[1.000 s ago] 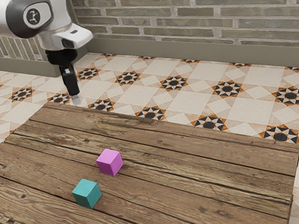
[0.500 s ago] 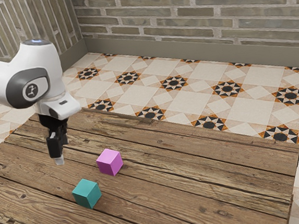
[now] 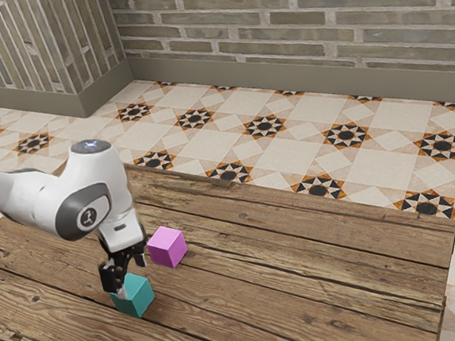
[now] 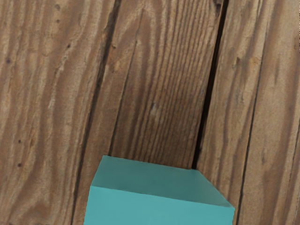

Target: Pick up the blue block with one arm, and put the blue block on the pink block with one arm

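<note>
One arm (image 3: 47, 206) reaches in low from the exterior view's left, its claw (image 3: 119, 280) spread and hanging just over the blue block (image 3: 135, 297), fingertips level with the block's top. That block sits flat on the wooden table (image 3: 318, 290), an upright edge turned toward the exterior camera. The pink block (image 3: 167, 247) is near it to the right and farther back, not touching.

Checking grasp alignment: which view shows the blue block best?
The wrist view: the blue block sits large and close, its top and one side face clear against the wooden table. The exterior view shows it smaller, partly covered by the gripper, near the pink block.
</note>
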You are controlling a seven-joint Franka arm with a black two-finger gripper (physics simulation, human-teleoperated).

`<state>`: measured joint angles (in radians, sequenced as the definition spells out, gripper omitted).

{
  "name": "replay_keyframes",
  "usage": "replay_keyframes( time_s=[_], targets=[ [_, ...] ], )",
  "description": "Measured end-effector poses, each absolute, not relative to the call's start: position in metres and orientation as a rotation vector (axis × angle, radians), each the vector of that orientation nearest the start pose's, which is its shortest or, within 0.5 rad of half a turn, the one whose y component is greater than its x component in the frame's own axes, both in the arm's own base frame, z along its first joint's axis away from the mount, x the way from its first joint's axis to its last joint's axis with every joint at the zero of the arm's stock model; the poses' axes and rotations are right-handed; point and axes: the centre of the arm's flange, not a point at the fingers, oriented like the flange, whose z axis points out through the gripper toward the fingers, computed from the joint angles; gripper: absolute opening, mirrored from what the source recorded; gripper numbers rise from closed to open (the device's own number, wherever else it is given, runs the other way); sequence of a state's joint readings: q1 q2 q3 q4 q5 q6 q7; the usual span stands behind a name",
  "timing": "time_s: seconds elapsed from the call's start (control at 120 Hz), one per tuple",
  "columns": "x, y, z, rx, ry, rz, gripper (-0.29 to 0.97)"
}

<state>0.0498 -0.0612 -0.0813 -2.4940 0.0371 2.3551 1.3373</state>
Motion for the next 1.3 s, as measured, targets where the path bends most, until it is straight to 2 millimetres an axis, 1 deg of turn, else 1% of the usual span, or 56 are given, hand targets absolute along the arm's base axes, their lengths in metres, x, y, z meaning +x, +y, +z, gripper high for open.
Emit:
replay_keyframes(
  time_s=[0.058, 0.192, 0.45, 0.592, 0.833, 0.883, 0.992, 1.05, 1.092, 1.183, 1.3],
  targets=[
    [0.452, -0.014, 0.295, -2.404, 2.057, 0.113, 0.68],
    [0.453, -0.014, 0.280, -2.366, 2.107, 0.093, 0.68],
    [0.447, -0.012, 0.269, -2.343, 2.153, 0.053, 0.68],
    [0.447, -0.012, 0.252, -2.327, 2.186, 0.056, 0.68],
    [0.451, -0.007, 0.251, -2.295, 2.196, 0.022, 0.68],
    [0.450, -0.005, 0.251, -2.294, 2.195, 0.020, 0.63],
    [0.450, -0.004, 0.251, -2.284, 2.202, 0.015, 0.39],
    [0.451, -0.005, 0.254, -2.272, 2.206, 0.005, 0.31],
    [0.452, -0.008, 0.261, -2.254, 2.210, -0.010, 0.27],
    [0.459, -0.018, 0.289, -2.200, 2.215, -0.053, 0.27],
    [0.482, -0.037, 0.323, -2.140, 2.245, -0.089, 0.31]
  ],
)
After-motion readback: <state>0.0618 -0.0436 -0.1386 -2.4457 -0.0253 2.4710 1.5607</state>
